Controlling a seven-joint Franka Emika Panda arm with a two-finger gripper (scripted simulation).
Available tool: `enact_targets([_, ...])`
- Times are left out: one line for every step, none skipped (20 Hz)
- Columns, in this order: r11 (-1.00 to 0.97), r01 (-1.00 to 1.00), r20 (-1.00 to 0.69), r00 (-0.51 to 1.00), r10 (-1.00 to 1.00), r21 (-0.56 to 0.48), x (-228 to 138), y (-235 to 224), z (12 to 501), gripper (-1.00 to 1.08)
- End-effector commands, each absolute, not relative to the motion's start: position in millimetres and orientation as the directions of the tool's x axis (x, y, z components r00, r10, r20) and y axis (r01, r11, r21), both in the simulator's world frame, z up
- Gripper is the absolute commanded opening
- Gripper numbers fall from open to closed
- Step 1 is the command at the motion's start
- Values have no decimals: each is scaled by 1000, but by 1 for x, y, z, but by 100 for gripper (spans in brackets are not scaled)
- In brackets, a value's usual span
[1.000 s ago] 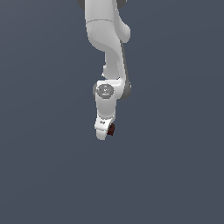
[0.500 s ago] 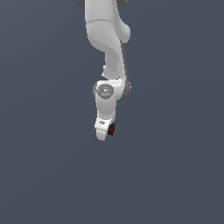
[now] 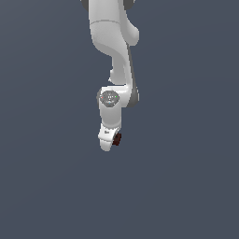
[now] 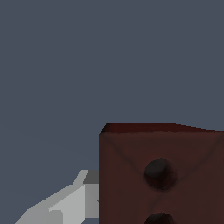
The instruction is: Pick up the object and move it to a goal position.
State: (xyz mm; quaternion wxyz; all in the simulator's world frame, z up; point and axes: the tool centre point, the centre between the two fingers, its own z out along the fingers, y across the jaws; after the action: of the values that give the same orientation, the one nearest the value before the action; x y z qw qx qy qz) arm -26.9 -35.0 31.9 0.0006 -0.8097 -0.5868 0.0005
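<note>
From where I stood, the white arm (image 3: 114, 56) hung down out of the top of the exterior view against a plain grey-blue backdrop, and its gripper (image 3: 108, 140) pointed down at the lower end. A small dark red-brown block (image 3: 117, 139) sat right against the gripper's tip, on the exterior view's right side of it, and looked tiny next to the white hand. In the wrist view that block (image 4: 162, 175) filled a large corner of the picture, its dark face marked with 2 round hollows, and 1 pale grey finger (image 4: 65, 205) touched its side. The hand looked closed on the block, though I saw only 1 finger clearly.
</note>
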Motion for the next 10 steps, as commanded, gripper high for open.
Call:
enact_targets([-312,950,1,312,950,1,-19,-42,37,-100])
enact_targets([-312,950,1,312,950,1,-15,-45,38,-100])
enact_targets([-312,950,1,312,950,0,-11,-48,40,-100])
enact_targets([-312,950,1,312,950,0,-7,-52,42,-100])
enact_targets([-312,950,1,312,950,0,-3,-56,45,-100])
enact_targets([-312,950,1,312,950,0,2,-60,47,-100])
enact_targets([-312,950,1,312,950,0,7,-64,49,-100])
enact_targets([-312,950,1,312,950,0,12,-69,52,-100])
enact_targets([-312,950,2,312,950,0,17,-73,54,-100])
enact_targets([-312,950,2,312,950,0,23,-78,57,-100])
